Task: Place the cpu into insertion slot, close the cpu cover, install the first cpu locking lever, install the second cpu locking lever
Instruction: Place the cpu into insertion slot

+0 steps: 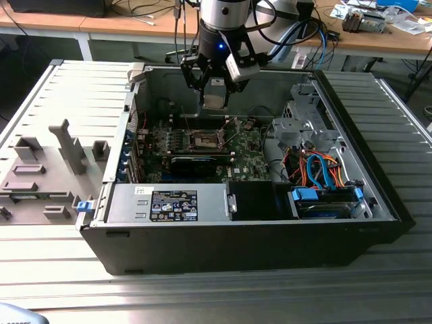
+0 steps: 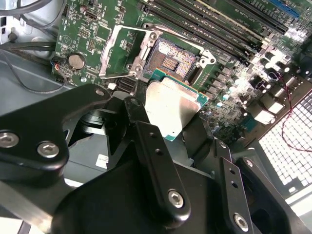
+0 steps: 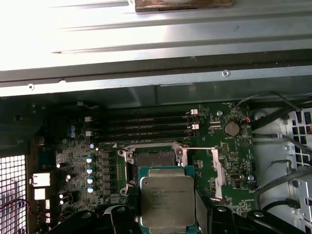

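My gripper (image 1: 214, 101) hangs inside the open computer case, shut on the cpu (image 1: 214, 94), a flat square chip with a dull silver top. In both wrist views the cpu (image 2: 173, 109) (image 3: 166, 200) sits between the black fingers (image 2: 146, 141), above the green motherboard (image 2: 90, 41) and a little short of the insertion slot (image 2: 173, 61) (image 3: 155, 158). The slot's dark centre is bare. The cpu cover (image 2: 124, 51) (image 3: 217, 173) is swung open and stands to one side of the slot. A thin locking lever wire (image 3: 200, 148) runs beside the slot's rim.
The black case (image 1: 223, 246) lies on its side on a ribbed metal table. Long memory slots (image 3: 146, 127) run behind the socket. A drive cage with orange and blue cables (image 1: 317, 169) is at the exterior view's right, a power supply (image 1: 169, 202) in front, and a grey fixture plate (image 1: 47, 169) at the left.
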{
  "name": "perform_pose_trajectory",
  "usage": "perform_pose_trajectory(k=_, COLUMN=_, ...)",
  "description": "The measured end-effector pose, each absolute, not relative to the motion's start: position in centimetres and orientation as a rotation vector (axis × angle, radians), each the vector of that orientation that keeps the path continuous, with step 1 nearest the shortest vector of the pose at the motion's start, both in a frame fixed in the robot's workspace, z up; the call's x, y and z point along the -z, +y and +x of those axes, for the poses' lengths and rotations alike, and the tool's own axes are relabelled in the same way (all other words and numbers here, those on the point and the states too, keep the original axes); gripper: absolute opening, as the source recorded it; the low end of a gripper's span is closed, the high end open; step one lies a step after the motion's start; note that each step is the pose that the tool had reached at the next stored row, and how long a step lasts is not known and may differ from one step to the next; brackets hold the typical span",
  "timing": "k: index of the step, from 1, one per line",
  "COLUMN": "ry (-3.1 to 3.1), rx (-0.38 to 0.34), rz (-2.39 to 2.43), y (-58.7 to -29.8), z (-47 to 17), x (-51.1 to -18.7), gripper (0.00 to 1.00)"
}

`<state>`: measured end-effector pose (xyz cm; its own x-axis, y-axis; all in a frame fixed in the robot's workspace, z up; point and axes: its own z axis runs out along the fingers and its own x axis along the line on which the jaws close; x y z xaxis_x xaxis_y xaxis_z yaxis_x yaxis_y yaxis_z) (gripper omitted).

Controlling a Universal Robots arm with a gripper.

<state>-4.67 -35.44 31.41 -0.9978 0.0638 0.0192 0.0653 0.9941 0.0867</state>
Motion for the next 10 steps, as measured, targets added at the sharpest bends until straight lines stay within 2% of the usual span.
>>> perform_pose_trajectory(k=10, ry=-3.121, rx=0.136, rz=-0.116, y=-35.45, z=-4.67, x=-31.41, gripper=0.55)
